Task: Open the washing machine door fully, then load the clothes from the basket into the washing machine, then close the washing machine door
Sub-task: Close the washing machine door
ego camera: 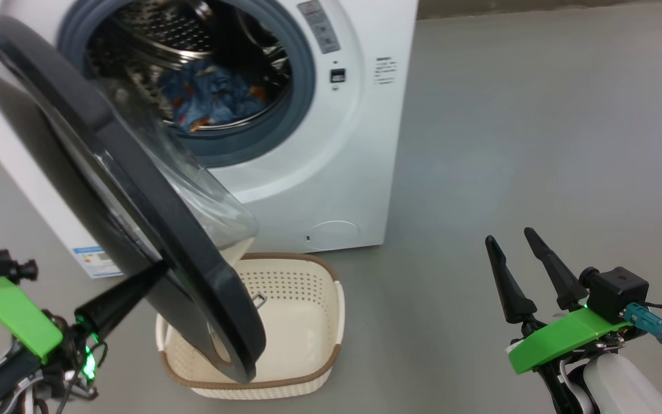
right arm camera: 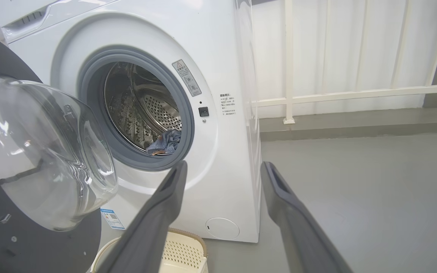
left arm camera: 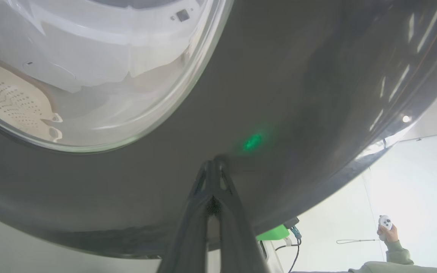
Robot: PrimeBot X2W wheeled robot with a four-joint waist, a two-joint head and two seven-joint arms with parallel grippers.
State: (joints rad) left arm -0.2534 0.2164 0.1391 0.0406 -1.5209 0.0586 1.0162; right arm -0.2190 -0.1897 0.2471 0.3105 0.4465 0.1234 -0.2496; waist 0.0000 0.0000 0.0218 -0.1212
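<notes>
One white washing machine (ego camera: 331, 172), one cream basket (ego camera: 302, 299), two grippers. The single glossy black door (ego camera: 135, 190), with a bulging clear glass bowl, stands part-open at left, over the basket. Blue, orange-printed clothes (ego camera: 210, 98) lie bundled inside the machine. The left gripper (ego camera: 158, 269) is clenched empty, tips against the door; the right gripper (ego camera: 509, 234) hangs released, near right.

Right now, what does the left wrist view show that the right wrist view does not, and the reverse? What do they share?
Left wrist view: the shut left gripper with its tips at the black outer face of the washing machine door, a green glow on it, and a person's hand holding a white controller. Right wrist view: the open right gripper, the steel drum with the clothes inside, and a white railing. Shared: the door's glass window, the basket and the white washing machine.
</notes>
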